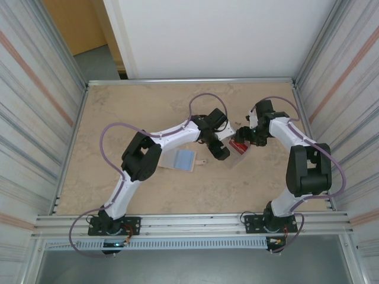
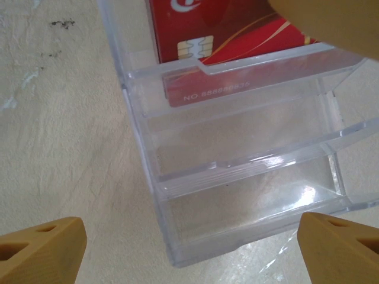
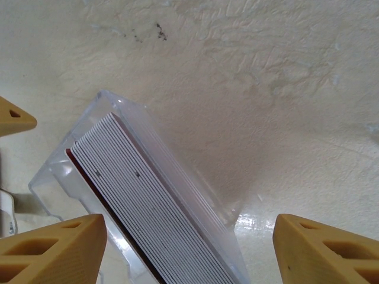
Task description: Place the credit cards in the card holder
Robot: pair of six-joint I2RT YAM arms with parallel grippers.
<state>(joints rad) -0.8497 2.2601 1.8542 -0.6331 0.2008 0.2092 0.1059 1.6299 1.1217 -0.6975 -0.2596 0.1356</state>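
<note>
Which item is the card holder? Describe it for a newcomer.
On the tan table, look just right of the left arm at its elbow. The card holder lies open and flat, pale blue inside with a small tab. The clear case to its right holds red cards.

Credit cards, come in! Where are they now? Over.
Left gripper and right gripper open at clear case. Credit cards stacked inside. Card holder lies open, nothing on it.

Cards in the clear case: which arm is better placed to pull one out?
Right, probably. The right gripper is open above the cards, looking down on their top edges, with the stack between its fingers. The left gripper faces the empty front compartments of the case.
</note>
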